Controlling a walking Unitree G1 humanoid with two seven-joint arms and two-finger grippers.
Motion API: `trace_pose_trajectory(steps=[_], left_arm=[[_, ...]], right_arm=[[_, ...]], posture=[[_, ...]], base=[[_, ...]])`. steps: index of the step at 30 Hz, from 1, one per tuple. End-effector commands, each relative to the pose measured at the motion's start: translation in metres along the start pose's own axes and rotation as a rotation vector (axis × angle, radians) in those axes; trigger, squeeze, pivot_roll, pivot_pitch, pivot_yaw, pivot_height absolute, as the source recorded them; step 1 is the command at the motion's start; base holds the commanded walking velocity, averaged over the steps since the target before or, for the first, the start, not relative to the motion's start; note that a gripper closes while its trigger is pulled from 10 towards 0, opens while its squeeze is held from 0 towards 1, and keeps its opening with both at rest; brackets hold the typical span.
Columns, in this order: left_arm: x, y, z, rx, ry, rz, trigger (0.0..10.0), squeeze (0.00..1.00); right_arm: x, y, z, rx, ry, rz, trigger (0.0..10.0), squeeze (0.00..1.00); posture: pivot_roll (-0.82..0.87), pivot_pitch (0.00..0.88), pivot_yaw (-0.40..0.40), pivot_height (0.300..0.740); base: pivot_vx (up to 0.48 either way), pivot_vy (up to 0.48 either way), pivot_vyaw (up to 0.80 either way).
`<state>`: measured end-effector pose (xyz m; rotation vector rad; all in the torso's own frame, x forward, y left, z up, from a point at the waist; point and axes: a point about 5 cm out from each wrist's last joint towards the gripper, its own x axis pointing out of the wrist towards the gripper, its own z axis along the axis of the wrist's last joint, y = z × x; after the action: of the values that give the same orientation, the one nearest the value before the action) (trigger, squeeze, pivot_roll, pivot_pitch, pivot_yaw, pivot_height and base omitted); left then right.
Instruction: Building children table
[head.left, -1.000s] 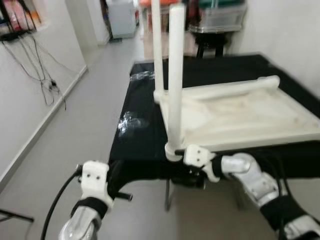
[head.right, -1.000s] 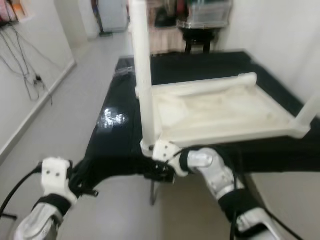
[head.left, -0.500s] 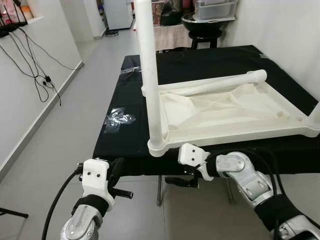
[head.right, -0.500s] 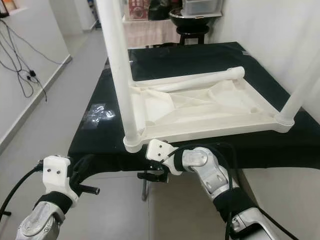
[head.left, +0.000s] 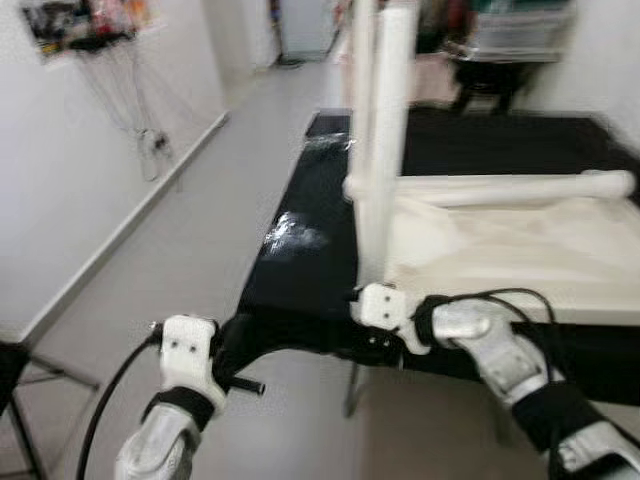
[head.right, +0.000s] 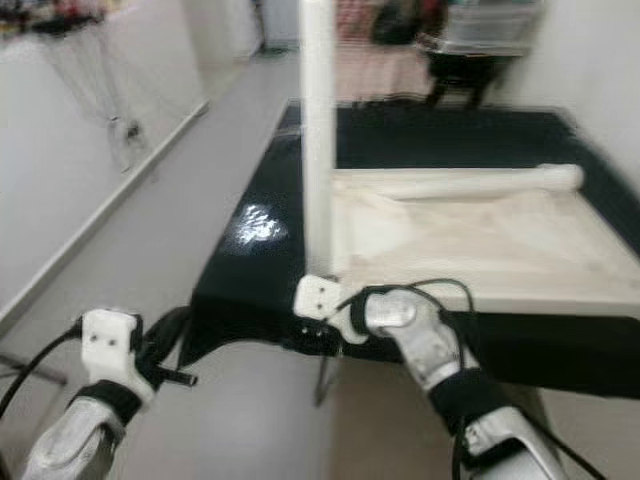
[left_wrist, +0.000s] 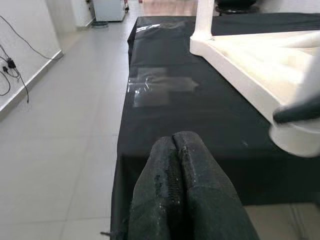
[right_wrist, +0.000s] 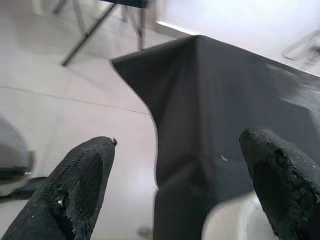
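view swung leftward, blurred (my head moved, not the parts) | children table (head.left: 500, 240) upside down on black worktop (left_wrist: 165, 105), no progress | my right tool (right_wrist: 170, 190) spread beside corner leg (head.left: 385, 140) | left tool (left_wrist: 174, 190) clenched, empty

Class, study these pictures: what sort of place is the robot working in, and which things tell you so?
Probably a room in a home used as a workspace: a tiled floor, loose cables on a white wall, and a black-covered table bearing an upturned white children's table.
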<state>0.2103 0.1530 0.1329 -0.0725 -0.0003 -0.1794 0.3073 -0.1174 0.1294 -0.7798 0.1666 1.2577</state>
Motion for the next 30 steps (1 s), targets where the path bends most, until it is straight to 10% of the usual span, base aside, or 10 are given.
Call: trace_pose_trajectory(steps=[1, 10, 30], left_arm=[[0.0, -0.002, -0.001, -0.003, 0.003, -0.019, 10.0, 0.0], [-0.001, -0.003, -0.001, -0.002, 0.005, -0.028, 10.0, 0.0], [-0.009, -0.017, -0.002, 0.003, 0.031, -0.174, 10.0, 0.0]], right_arm=[[-0.004, 0.002, -0.004, 0.003, 0.015, 0.016, 10.0, 0.0], [-0.004, -0.001, -0.006, -0.05, 0.086, 0.133, 10.0, 0.0], [-0.074, -0.023, -0.037, 0.126, 0.364, 0.389, 10.0, 0.0]], posture=[[-0.06, 0.032, 0.036, 0.74], [-0.04, 0.038, 0.029, 0.74], [-0.03, 0.064, 0.019, 0.74]], base=[[0.319, 0.0, 0.0], [0.317, 0.0, 0.0], [0.014, 0.0, 0.0]])
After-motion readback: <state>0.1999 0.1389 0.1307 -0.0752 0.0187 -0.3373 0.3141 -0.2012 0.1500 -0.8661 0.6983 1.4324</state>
